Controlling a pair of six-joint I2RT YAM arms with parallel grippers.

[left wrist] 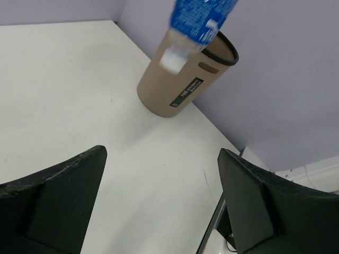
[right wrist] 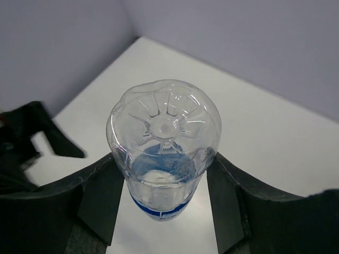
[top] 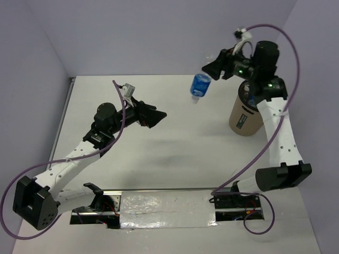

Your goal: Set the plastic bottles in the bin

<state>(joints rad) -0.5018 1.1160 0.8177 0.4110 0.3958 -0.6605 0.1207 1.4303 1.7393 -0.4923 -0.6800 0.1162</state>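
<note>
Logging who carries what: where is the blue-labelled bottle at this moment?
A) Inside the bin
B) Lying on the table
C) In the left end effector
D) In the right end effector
D: the right end effector is closed on the blue-labelled bottle, holding it neck down in the air beside the bin, while the left end effector is open and empty.
</note>
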